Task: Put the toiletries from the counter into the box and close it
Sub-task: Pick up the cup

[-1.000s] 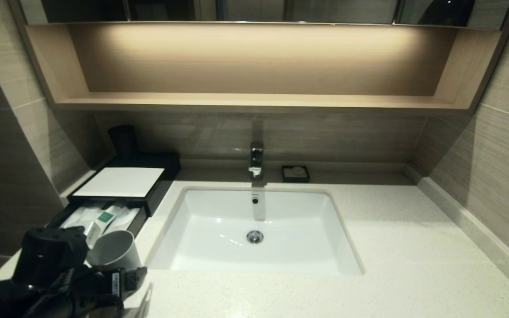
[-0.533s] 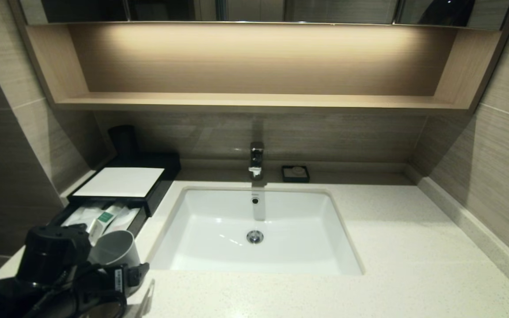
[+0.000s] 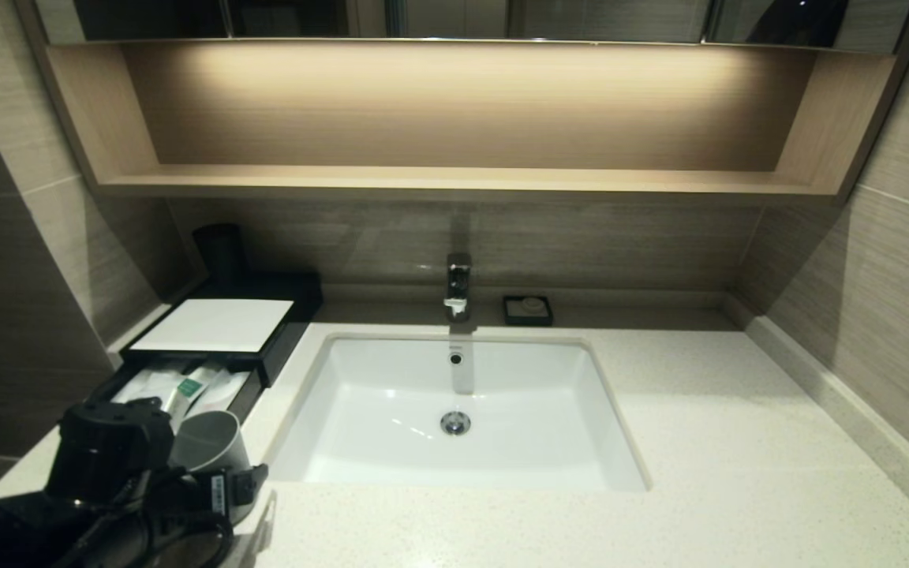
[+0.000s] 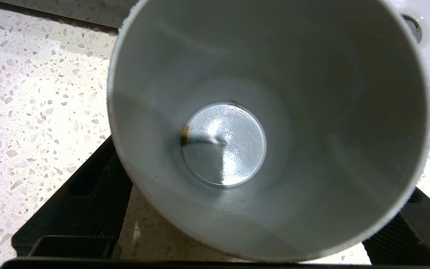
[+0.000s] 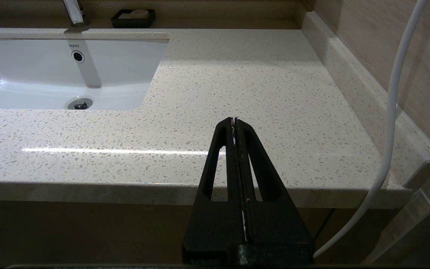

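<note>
Two fingers of the left gripper (image 3: 226, 477) are clamped wide around a grey cup (image 4: 222, 145), tilted above the near-left counter (image 3: 699, 442), just near of the box (image 3: 214, 325). I judge the cup is being lifted away to free the drawer (image 3: 244, 406), which stands pulled out with the toiletries (image 3: 186, 388) inside. The right gripper (image 5: 234, 123), pressed together, is parked at the near-right edge.
</note>
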You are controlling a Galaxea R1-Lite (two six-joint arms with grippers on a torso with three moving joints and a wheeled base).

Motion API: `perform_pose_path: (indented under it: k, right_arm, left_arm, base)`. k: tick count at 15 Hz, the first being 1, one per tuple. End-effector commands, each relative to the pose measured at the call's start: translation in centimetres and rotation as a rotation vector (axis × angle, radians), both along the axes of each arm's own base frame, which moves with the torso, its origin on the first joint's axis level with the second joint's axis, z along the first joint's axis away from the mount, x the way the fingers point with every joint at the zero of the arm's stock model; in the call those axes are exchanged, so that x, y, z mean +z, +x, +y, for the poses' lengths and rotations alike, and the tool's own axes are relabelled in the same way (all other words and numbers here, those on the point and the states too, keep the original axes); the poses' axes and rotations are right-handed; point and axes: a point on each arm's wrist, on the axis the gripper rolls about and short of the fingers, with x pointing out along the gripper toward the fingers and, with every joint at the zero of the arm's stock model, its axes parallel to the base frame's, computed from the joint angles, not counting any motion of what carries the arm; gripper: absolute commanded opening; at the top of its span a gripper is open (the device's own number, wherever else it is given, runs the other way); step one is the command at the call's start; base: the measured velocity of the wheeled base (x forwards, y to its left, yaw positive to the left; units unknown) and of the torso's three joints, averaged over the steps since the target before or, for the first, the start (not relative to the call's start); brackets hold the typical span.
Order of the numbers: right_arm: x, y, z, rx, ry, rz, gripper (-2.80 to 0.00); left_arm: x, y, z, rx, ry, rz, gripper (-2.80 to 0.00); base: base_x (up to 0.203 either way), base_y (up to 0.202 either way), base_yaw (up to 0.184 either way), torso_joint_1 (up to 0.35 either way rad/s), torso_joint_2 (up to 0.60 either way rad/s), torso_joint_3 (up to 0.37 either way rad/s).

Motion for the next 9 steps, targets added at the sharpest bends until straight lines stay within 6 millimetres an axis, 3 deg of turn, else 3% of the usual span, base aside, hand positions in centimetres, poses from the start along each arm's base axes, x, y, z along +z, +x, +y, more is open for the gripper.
perform_pose_path:
  k: [1,4,5,9]
  right_arm:
    - [-0.04,0.01,0.00,0.000,0.000,0.001,-2.80]
    - [-0.04,0.01,0.00,0.001,0.000,0.001,-2.80]
    - [-0.04,0.00,0.00,0.000,0.000,0.000,-2.80]
    - [-0.04,0.00,0.00,0.000,0.000,-0.001,-2.80]
  left_arm:
    - [-0.08,0.15,-0.04,0.004,0.001,0.000,0.00]
    - [-0.26,0.34,-0.08,0.006,0.001,0.003,0.00]
    - [-0.28,0.44,-0.10,0.007,-0.001,-0.007,-2.80]
    - [-0.57,0.71,-0.18,0.010,-0.003,-0.010,-2.80]
  base:
    - [0.000,0.000,0.000,0.000,0.00,0.000]
    - [0.000,0.000,0.000,0.000,0.00,0.000]
    - [0.000,0.000,0.000,0.000,0.00,0.000]
    - [0.000,0.000,0.000,0.000,0.00,0.000]
